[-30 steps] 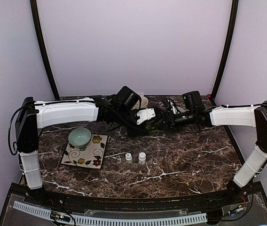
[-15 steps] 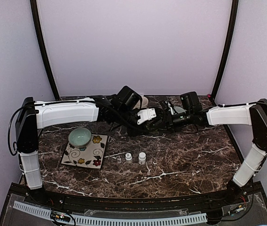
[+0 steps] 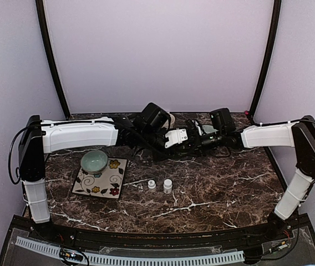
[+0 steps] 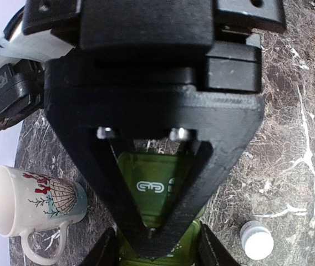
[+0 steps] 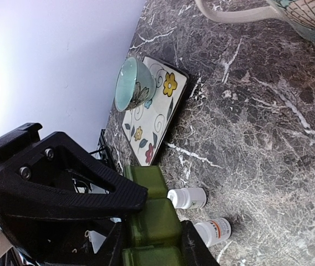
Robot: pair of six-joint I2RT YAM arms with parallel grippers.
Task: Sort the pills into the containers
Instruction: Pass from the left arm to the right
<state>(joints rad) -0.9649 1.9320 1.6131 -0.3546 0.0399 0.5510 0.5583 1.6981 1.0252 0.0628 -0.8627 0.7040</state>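
The containers are a dark green pill box (image 4: 156, 188), a strip of joined lidded compartments (image 5: 153, 220). Both grippers meet over the back middle of the table and hold it off the surface. My left gripper (image 4: 158, 256) is shut on one end. From the opposite side my right gripper (image 5: 153, 252) has a finger against each side of the strip. In the top view the box is hidden between the two gripper heads (image 3: 181, 137). Two white pill bottles (image 3: 152, 185) (image 3: 168, 185) stand on the marble in front. The pills themselves are out of view.
A flowered square plate (image 3: 106, 183) at the left carries a pale green bowl (image 3: 94, 160). A patterned white mug (image 4: 30, 208) stands at the back behind the grippers. The bottles (image 5: 188, 198) (image 5: 213, 231) are just beyond the box in the right wrist view.
The right arm has slid left toward the left gripper and its jaws have closed in on the pill box. The left arm has barely moved and keeps its grip.
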